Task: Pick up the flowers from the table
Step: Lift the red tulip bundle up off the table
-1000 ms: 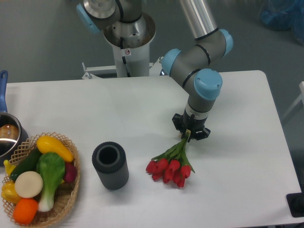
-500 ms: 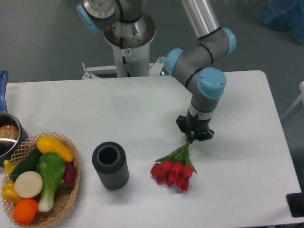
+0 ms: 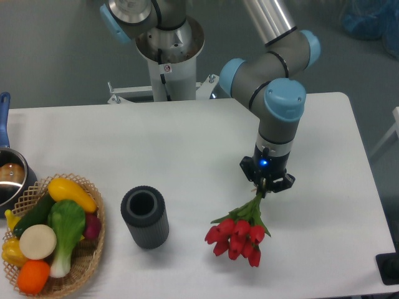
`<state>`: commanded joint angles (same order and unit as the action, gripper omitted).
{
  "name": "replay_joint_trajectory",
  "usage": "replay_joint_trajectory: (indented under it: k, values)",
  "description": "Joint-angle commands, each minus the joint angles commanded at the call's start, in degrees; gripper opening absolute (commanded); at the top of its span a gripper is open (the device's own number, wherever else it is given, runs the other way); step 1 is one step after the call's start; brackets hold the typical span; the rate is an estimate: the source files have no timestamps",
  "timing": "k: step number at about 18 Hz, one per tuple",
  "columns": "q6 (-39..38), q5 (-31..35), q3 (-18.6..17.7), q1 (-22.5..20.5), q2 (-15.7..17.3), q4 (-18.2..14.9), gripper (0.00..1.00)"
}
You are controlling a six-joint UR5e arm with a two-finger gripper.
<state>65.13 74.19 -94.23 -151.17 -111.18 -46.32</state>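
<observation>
Flowers [image 3: 240,235] hang head-down from the pincer [image 3: 267,185], which is clamped on the upper ends of their green stems; the red blooms point toward the camera's near side, low over the surface [image 3: 187,143], and whether they touch it cannot be told; the bunch sits in the right half, near the front edge.

The surface is a white top with rounded corners, plain and smooth; behind it the floor is a dull grey-green, with a crumpled blue heap [image 3: 369,17] at the upper right corner of the view; the arm's pedestal [image 3: 168,56] stands just beyond the far edge, a white column with a grey collar.

A dark grey ribbed cylinder [image 3: 144,217] stands upright left of the blooms, well apart from them, its mouth open and its inside dark; at the front left corner a woven basket [image 3: 87,261] holds toy produce: a yellow squash [image 3: 72,194], a green-and-white leafy vegetable [image 3: 65,225], a pale round slice [image 3: 37,242], an orange fruit [image 3: 32,276] and a dark green piece [image 3: 34,215]; just beside it, at the left edge, a metal pot [image 3: 11,180] with a blue handle [image 3: 4,115] is partly cut off.
</observation>
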Motion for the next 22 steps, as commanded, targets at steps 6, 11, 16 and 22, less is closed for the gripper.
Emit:
replay_joint_trajectory:
  k: [6,11,16,22]
  values:
    - [-4.7,-7.8,4.7,0.0,0.7,0.0,0.12]
    - [-6.4,-12.0,5.4,-1.0,2.0,0.0,0.12]
    - [-7.2,-13.9,5.5,-1.6,2.5,0.0,0.12]
    - [-7.3,-15.6,5.5,-2.7,3.0,-0.1,0.12]
